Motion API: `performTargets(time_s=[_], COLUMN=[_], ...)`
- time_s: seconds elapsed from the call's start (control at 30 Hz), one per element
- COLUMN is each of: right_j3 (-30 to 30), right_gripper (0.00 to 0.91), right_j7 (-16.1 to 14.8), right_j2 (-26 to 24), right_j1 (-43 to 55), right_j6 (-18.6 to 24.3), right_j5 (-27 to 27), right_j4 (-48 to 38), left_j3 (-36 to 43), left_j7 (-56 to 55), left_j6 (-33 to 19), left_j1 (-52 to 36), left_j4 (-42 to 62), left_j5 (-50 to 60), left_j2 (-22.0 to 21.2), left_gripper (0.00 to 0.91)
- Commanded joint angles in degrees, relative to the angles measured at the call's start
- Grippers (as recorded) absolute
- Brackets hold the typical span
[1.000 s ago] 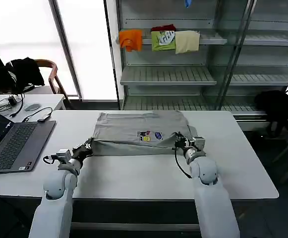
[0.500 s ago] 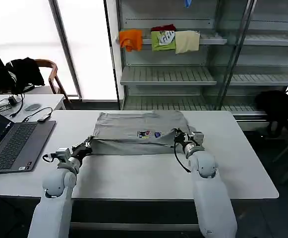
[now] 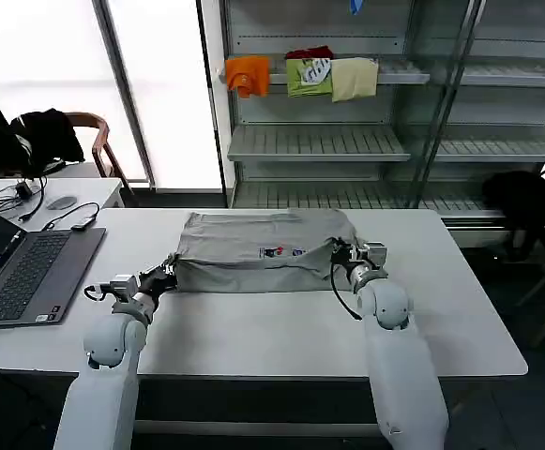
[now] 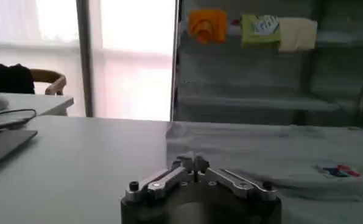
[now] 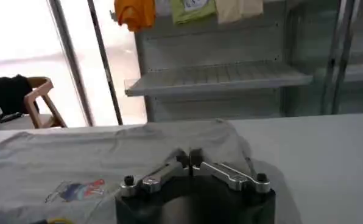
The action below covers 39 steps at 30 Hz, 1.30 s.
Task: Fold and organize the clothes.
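We've got the grey shirt [image 3: 258, 251] lying in the middle of the white table [image 3: 281, 328], with its near edge folded up over the rest, so the little multicolour chest print [image 3: 282, 251] sits just above that fold. Our left end effector [image 3: 166, 276] is pinched tight on the shirt's near-left corner, fingers together on the fabric. Our right end effector [image 3: 339, 253] is clamped on the near-right corner the same way. A laptop [image 3: 23, 272] sits off on the left side of the table.
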Motion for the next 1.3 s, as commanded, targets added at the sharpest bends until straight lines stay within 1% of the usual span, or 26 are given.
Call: performTargets(time_s=[0.03, 0.17, 0.2, 0.23, 0.67, 0.97, 1.07, 1.1, 1.2, 1.3], right_j3=[0.1, 0.1, 0.1, 0.1, 0.3, 1.0, 1.2, 1.3, 1.6, 2.3], right_gripper=[0.0, 0.0, 0.907, 0.907, 0.907, 0.907, 0.907, 0.907, 0.907, 0.907], right_j7=[0.0, -0.1, -0.1, -0.1, 0.8, 1.9, 1.5, 0.9, 0.4, -0.7], right_j2=[0.0, 0.0, 0.0, 0.1, 0.0, -1.7, -3.0, -4.0, -5.7, -6.9], right_j1=[0.3, 0.6, 0.7, 0.8, 1.3, 0.2, -1.9, -3.8, -7.7, -12.3], right_j6=[0.0, 0.0, 0.0, 0.0, 0.5, 0.0, -0.1, -0.1, -0.2, -0.1], right_j5=[0.0, 0.0, 0.0, 0.0, 0.1, 1.8, 2.1, 2.1, 1.9, 1.7], right_j4=[-0.4, -0.7, -0.9, -1.0, -1.2, 1.6, 4.4, 6.6, 9.9, 12.2], left_j3=[0.1, 0.1, 0.1, 0.1, 0.2, 0.3, 0.3, 0.4, 0.6, 0.8], left_j7=[0.1, 0.2, 0.4, 0.4, 0.0, -0.4, -0.4, -0.4, 0.0, 0.1], left_j6=[0.0, 0.0, 0.0, 0.0, -0.9, 0.0, 2.6, 3.3, 5.6, 6.0], left_j1=[-0.6, -0.8, -0.8, -0.8, -0.8, -0.1, 0.8, 1.3, 2.6, 3.7], left_j4=[0.9, 1.2, 1.2, 1.2, 0.2, -2.0, -2.8, -2.9, -3.5, -3.8], left_j5=[0.8, 1.2, 1.3, 1.4, 2.8, 2.8, 3.9, 4.8, 6.7, 8.5], left_j2=[0.0, 0.1, 0.2, 0.2, 0.4, 0.2, 0.3, 0.3, 0.4, 0.4], left_gripper=[0.01, 0.02, 0.393, 0.907, 0.907, 0.907, 0.907, 0.907, 0.907, 0.907])
